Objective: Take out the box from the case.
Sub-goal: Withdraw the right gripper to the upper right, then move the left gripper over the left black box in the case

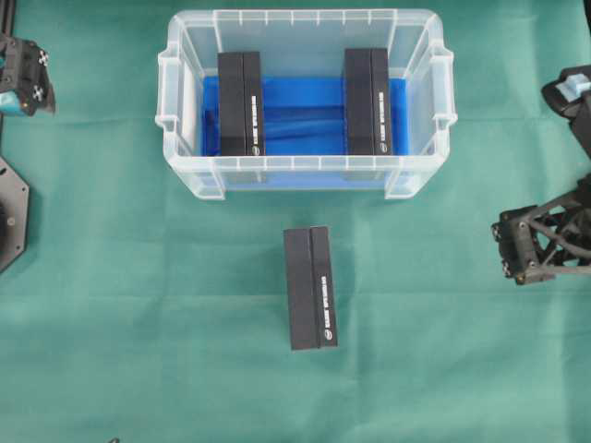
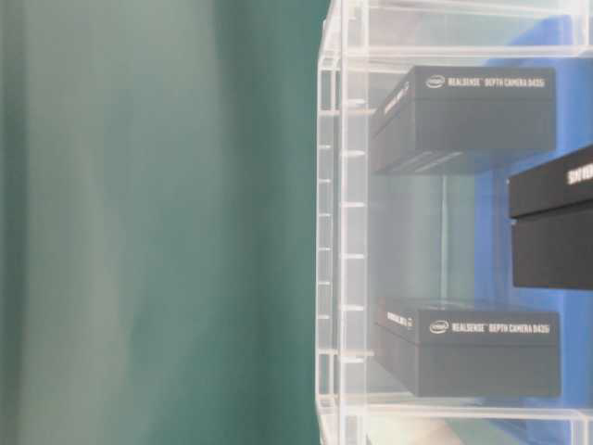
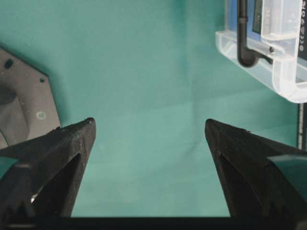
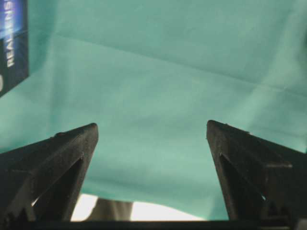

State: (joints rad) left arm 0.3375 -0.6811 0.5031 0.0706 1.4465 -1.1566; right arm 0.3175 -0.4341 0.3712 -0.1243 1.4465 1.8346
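At the far left edge of the overhead view my left pincer (image 3: 149, 139) hangs spread wide over bare green cloth (image 1: 111, 323), holding nothing. In the upper middle sits the case (image 1: 420, 74), with one black box (image 1: 241, 103) at its left end and another box (image 1: 368, 101) at its right, both on the blue lining (image 1: 305, 115). Below the case, a third box (image 1: 310, 288) lies out on the counter. At the right edge my right pincer (image 4: 152, 139) is also wide apart and empty.
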